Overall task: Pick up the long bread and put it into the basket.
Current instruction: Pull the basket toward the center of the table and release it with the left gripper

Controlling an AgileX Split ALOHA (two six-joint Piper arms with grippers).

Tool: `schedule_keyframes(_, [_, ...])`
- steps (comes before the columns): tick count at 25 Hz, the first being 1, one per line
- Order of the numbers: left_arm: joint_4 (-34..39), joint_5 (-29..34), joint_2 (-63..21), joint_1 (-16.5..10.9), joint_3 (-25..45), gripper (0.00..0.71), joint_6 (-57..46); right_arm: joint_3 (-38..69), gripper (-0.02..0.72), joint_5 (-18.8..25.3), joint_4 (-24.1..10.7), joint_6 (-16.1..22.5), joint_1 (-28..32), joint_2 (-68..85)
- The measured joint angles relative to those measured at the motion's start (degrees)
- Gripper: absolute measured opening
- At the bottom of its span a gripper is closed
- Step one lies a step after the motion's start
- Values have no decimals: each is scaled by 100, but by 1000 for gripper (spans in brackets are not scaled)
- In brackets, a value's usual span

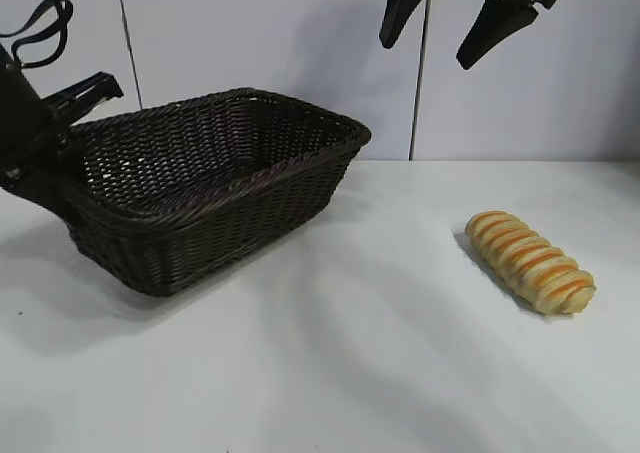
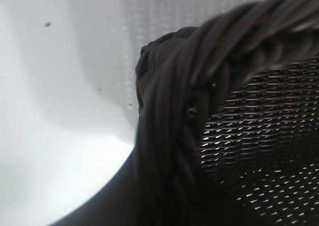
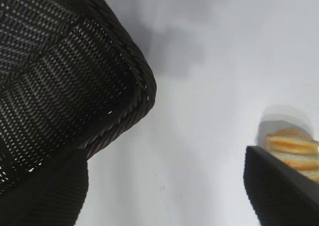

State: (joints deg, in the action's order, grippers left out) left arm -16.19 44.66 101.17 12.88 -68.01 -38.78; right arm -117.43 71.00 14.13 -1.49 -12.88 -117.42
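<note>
The long bread [image 1: 530, 261], golden-yellow with orange-brown ridges, lies on the white table at the right; its end shows in the right wrist view [image 3: 291, 145]. The dark brown wicker basket [image 1: 215, 188] stands at the left. My left gripper [image 1: 85, 113] is at the basket's left end, closed on its braided rim [image 2: 189, 111], which fills the left wrist view. My right gripper [image 1: 425, 53] hangs open and empty high above the table, between basket and bread. Its fingers [image 3: 45, 196] frame bare table, with the basket's corner [image 3: 124, 76] to one side.
White table [image 1: 350, 353] with open room between basket and bread and along the front. A pale panelled wall [image 1: 250, 33] stands behind.
</note>
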Motion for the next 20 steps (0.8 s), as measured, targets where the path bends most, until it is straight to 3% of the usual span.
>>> schedule_keyframes(4, [-151,202,13,-51,0,100,917,0,612,0,0,0,0,0])
schedule_keyframes(10, [-994,670,338,-325,-290,99,2685,0,612,0,0,0,0,0])
schedule_keyframes(20, [-752,1925,1435,-330,-1850,99,4387,0,612,0,0,0,0,0])
